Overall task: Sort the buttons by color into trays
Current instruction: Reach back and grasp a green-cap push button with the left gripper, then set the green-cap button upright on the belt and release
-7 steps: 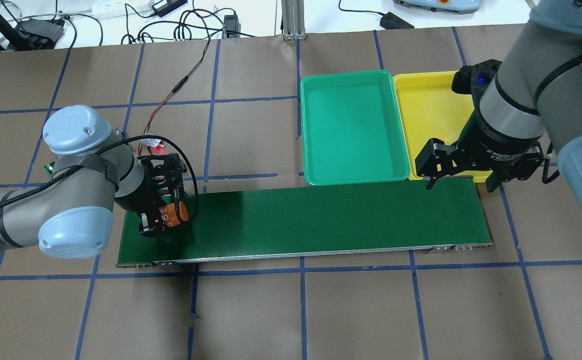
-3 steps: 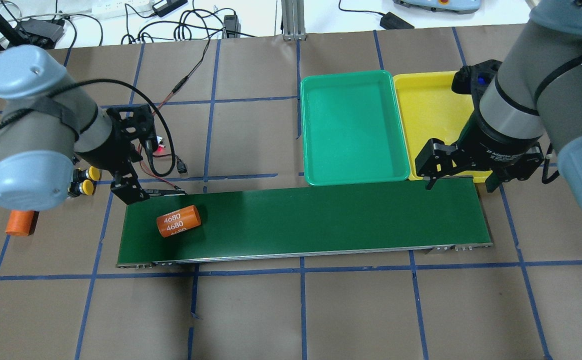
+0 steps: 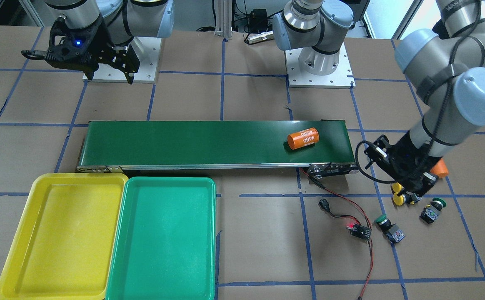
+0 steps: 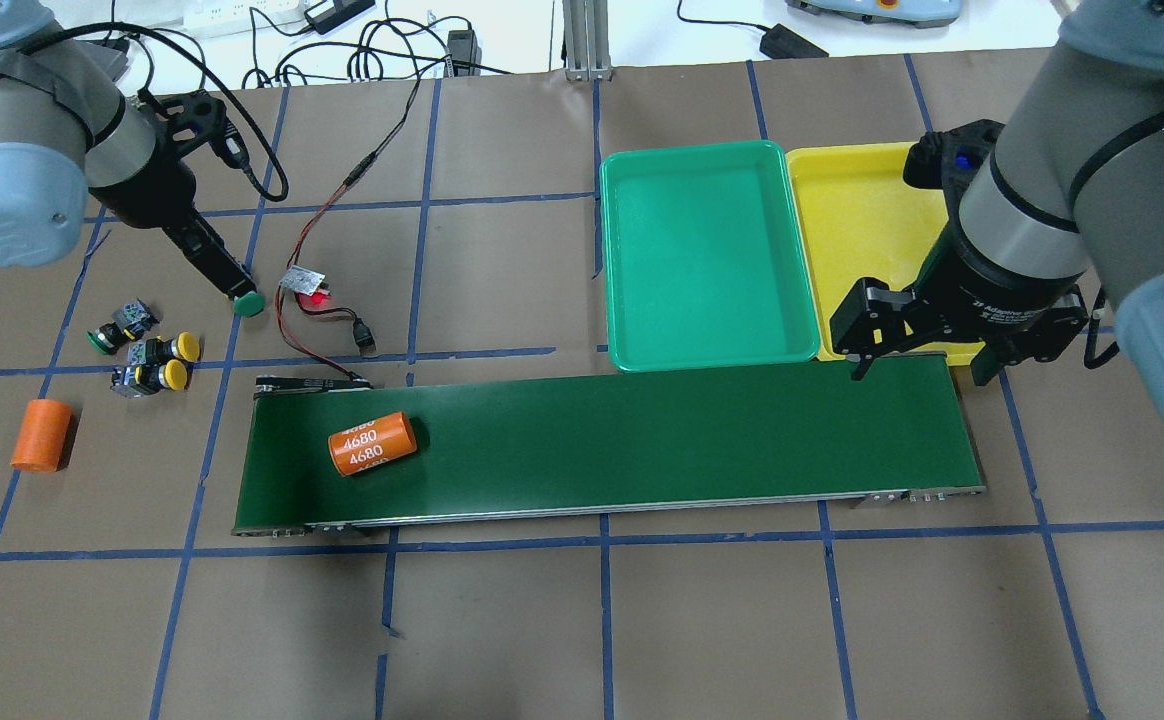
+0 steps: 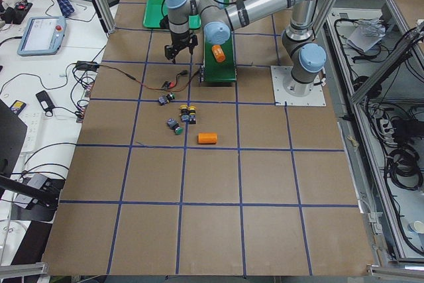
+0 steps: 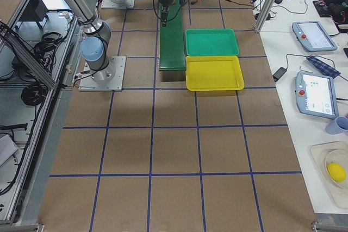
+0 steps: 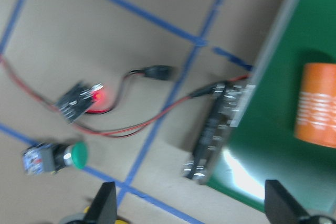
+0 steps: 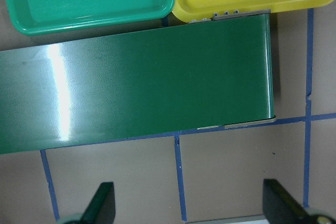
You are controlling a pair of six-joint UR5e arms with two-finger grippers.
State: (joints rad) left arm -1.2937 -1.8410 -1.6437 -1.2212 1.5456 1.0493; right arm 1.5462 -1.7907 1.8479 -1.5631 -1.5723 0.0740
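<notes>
Where brown paper taped into blue squares covers my table (image 4: 502, 620), cables crowding a white bench beyond, a loose orange cylinder (image 4: 42, 435) lies farthest left. Next come one green button (image 4: 102, 338) and two yellow buttons (image 4: 182, 347). A second green button (image 4: 247, 303) sits just outside my left gripper (image 7: 192, 205), whose jaws are spread wide. Rightward runs the conveyor belt (image 4: 642, 440), then the green tray (image 4: 702, 250) and yellow tray (image 4: 857, 220). My right gripper (image 4: 927, 350) hangs over the belt's end, jaws apart, well away from every button.

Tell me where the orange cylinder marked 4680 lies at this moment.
In the overhead view, the orange cylinder lies on its side on the green belt, near the belt's left end, on the robot's left side.
</notes>
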